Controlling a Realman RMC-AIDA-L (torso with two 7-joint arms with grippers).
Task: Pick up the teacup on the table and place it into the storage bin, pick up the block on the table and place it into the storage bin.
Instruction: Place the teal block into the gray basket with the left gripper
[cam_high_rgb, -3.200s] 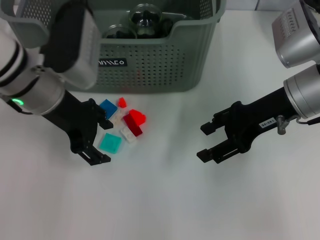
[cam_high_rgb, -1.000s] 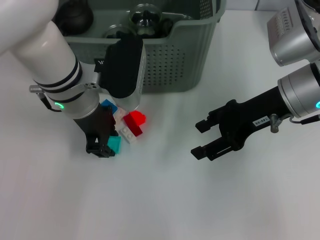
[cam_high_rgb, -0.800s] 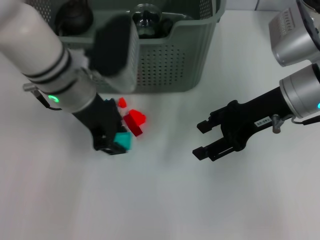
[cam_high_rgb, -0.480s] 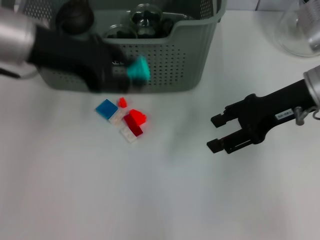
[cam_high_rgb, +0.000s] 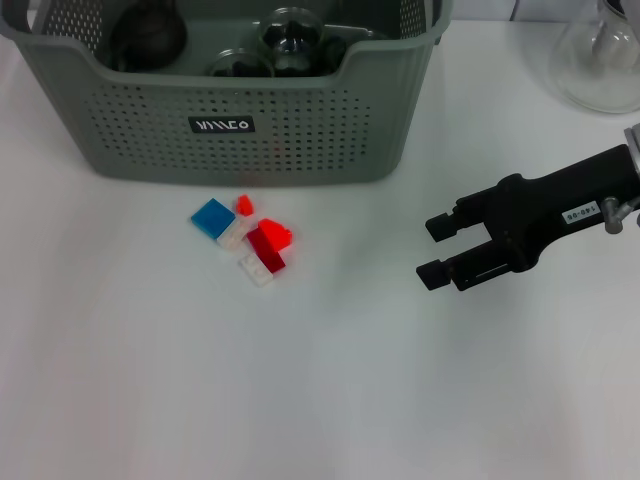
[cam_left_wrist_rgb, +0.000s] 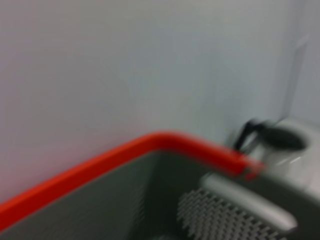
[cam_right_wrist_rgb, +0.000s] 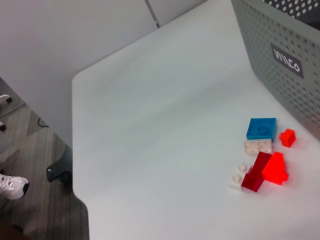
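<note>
Grey-green perforated storage bin (cam_high_rgb: 330, 130), black label (cam_high_rgb: 222, 125); blue block (cam_high_rgb: 212, 216), red block (cam_high_rgb: 272, 236)

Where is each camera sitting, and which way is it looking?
Head view: up on the robot's head, looking down at the white table, the storage bin, the blocks and the open right gripper; no left arm shows.
Left wrist view: on the left arm, close to a grey perforated wall with a red rim; none of the robot's body shows.
Right wrist view: on the right arm, looking across the table at the blocks and bin; no fingers show.
Shared: head and right wrist views both show the blocks and the bin's label.
</note>
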